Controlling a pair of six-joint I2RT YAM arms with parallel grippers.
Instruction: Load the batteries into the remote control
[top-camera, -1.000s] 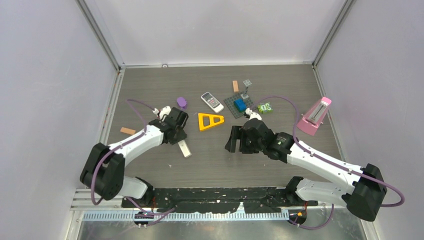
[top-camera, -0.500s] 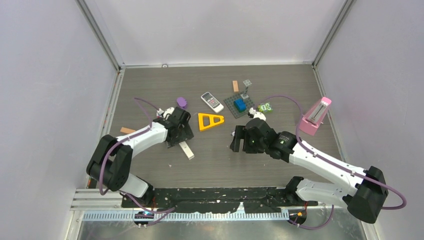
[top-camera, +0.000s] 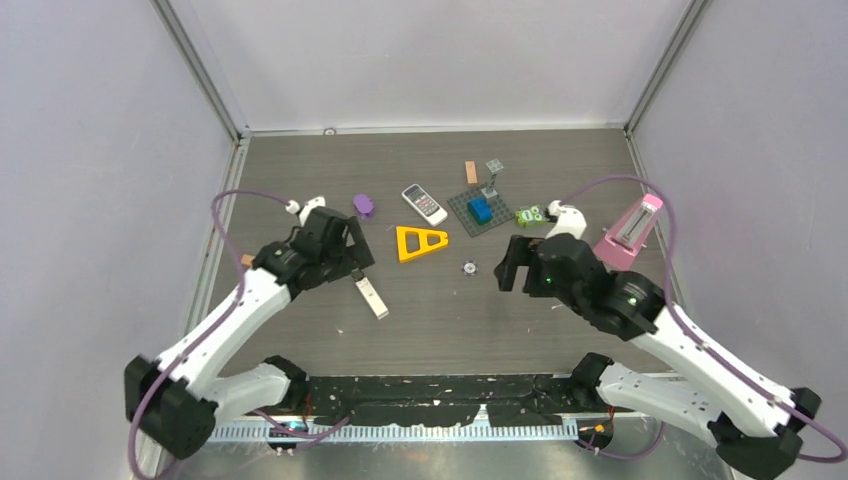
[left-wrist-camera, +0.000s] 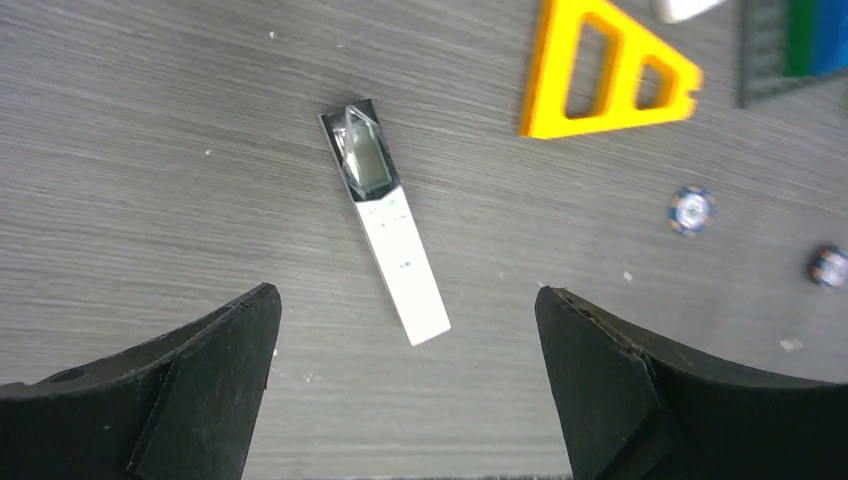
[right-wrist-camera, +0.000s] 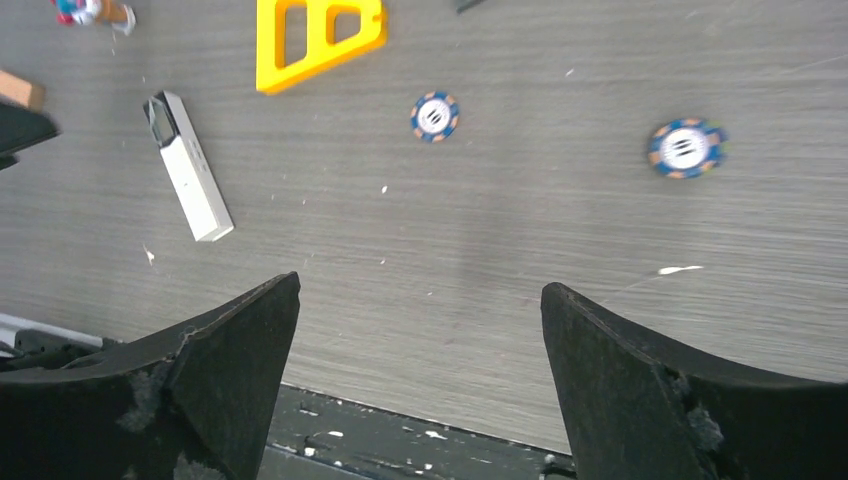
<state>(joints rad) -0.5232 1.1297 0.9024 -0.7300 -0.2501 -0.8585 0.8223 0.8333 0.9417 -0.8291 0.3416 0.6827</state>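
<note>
- The left jaws (left-wrist-camera: 405, 298) stand spread wide and grip nothing. They hang just over the white remote (left-wrist-camera: 396, 250), which shows between the two fingers in the left wrist view.
- That remote lies flat on the desk (top-camera: 300, 170), to the near left of the yellow triangle (top-camera: 420, 243) and apart from it, with its dark end on the far side. Lying free with that end uncovered, it looks set down so a cell can go in from above.
- The right jaws (right-wrist-camera: 420, 288) are also wide and empty, hanging over bare desk to the right of the triangle. I judge that this arm is free to fetch a battery.
- Two small round blue-and-orange pieces (right-wrist-camera: 435, 116) lie to the right of the triangle, one near it and one farther off.
- I cannot tell whether these are batteries stood on end. No slim dark cylinder shows plainly, so I cannot place the batteries.
- A buttoned handset (top-camera: 424, 203) lies beyond the triangle, well apart from both jaws.
</note>
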